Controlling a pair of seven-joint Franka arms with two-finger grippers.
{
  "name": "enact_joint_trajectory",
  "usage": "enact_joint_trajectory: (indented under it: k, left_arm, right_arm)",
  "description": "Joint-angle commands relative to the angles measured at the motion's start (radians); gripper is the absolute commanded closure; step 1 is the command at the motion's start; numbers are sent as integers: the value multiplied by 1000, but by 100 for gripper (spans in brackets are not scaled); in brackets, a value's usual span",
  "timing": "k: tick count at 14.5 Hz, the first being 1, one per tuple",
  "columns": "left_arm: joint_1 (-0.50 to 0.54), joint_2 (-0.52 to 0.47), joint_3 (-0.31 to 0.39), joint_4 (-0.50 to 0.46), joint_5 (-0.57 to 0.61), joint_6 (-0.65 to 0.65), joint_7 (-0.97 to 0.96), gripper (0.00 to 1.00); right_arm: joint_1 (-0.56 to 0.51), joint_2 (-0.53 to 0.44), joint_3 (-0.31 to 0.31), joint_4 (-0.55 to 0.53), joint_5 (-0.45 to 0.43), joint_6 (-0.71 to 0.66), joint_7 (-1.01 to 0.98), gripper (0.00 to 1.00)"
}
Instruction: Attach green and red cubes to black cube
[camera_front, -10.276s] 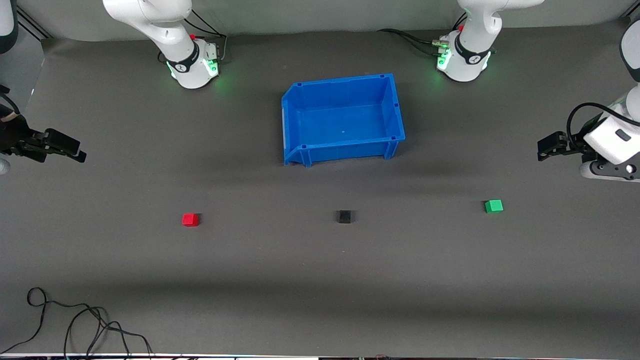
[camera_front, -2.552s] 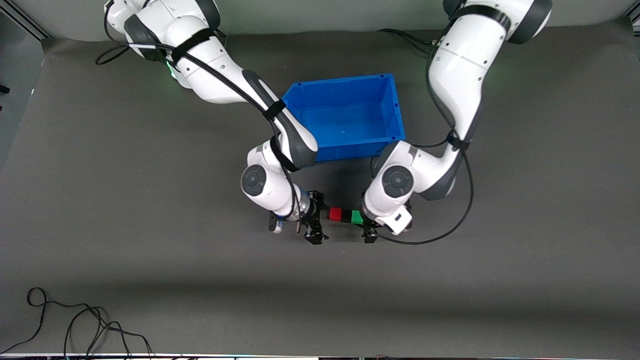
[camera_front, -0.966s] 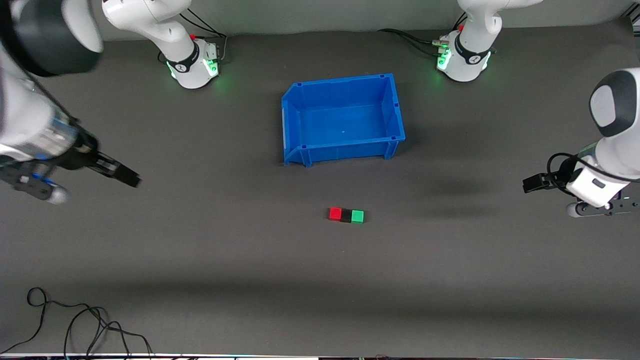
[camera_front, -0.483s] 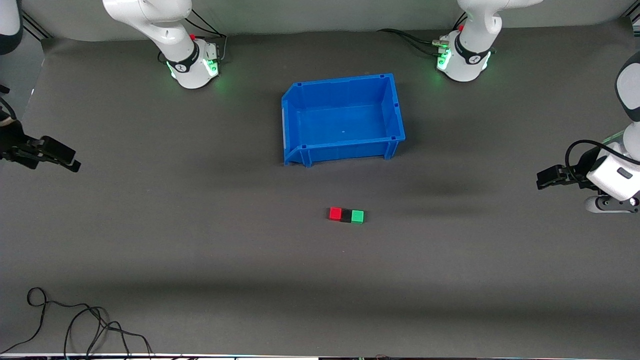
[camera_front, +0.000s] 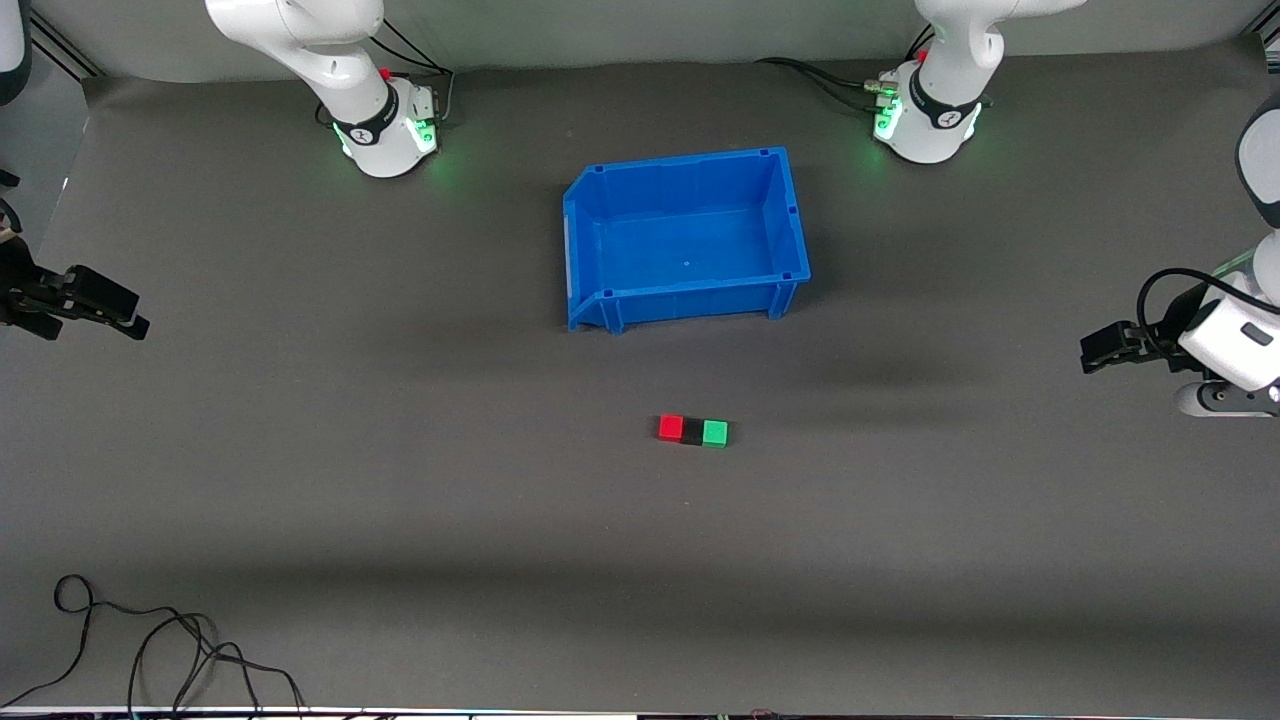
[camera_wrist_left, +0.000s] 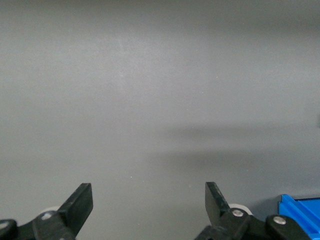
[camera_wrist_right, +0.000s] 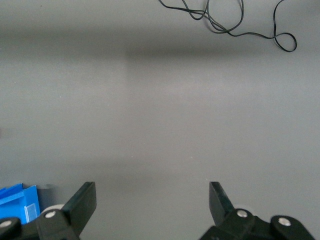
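Both arms are drawn up and out to the ends of the table, each waiting in the air with nothing held. The left gripper (camera_front: 1100, 352) hangs over the table's edge at the left arm's end, its fingers (camera_wrist_left: 80, 202) spread wide apart; the right gripper (camera_front: 105, 305) hangs over the right arm's end, fingers (camera_wrist_right: 82, 200) likewise spread. The blue bin (camera_front: 790, 215) sits between the two bases with nothing in it. Nearer the front camera than the bin, the red cube (camera_front: 671, 427), black cube (camera_front: 691, 432) and green cube (camera_front: 714, 432) lie touching in a row, black in the middle.
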Motion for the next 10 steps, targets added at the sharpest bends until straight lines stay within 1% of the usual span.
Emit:
enact_joint_trajectory:
  k: [1, 3, 10]
  left_arm:
    - [-16, 1, 3, 18, 15, -21, 13, 0]
    - [-4, 9, 3, 26, 16, -21, 14, 0]
    - [0, -3, 5, 5, 9, -21, 10, 1]
  right_arm:
    - [1, -16, -2, -18, -6, -10, -11, 0]
    - [3, -16, -2, -15, -6, -32, -11, 0]
    - [9, 5, 3, -14, -1, -33, -13, 0]
